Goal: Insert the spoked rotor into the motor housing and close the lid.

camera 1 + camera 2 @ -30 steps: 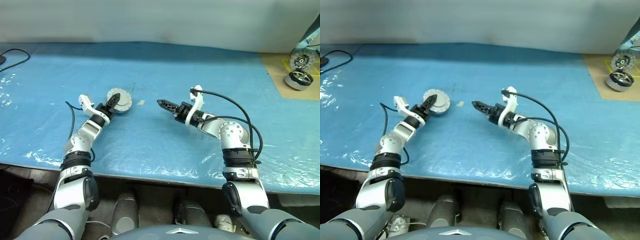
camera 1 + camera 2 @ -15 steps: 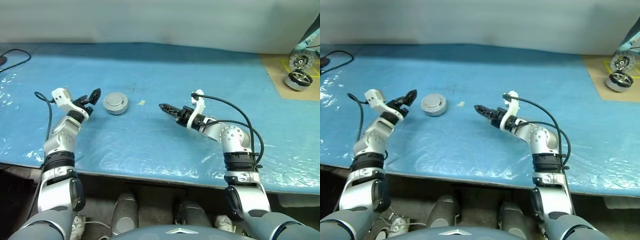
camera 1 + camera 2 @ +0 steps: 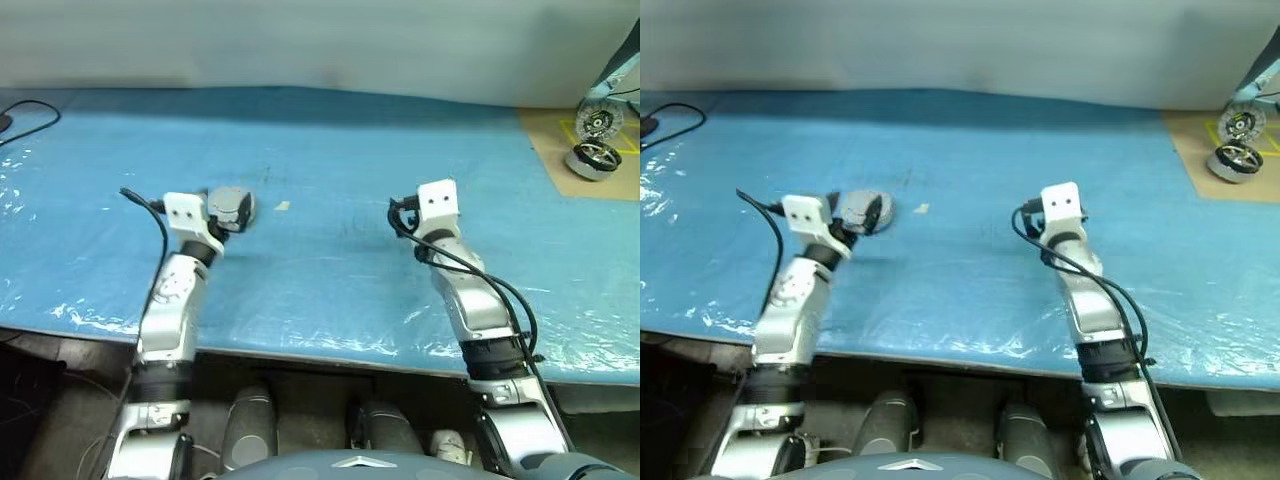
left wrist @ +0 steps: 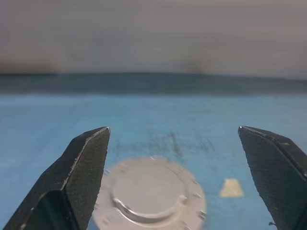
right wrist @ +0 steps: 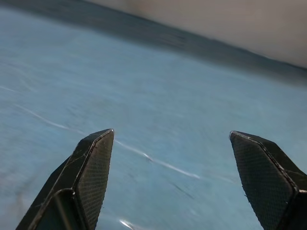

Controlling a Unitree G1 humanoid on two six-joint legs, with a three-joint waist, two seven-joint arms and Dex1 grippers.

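housing [image 4: 149, 195] sits lid-shut on the blue sheet [image 3: 330, 150] at 12 o'clock of the left gripper [image 4: 180, 177]; both grippers wide open, empty; looks like slick, stiff, hefty metal, so pinch the rim.

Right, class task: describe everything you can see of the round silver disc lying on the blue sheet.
The closed motor housing is a round, silver-grey, metallic-looking puck with a raised central circle and small marks around its rim. It lies flat on the blue plastic sheet, just beyond the open left gripper, and nothing grips it. A small pale scrap lies beside it.
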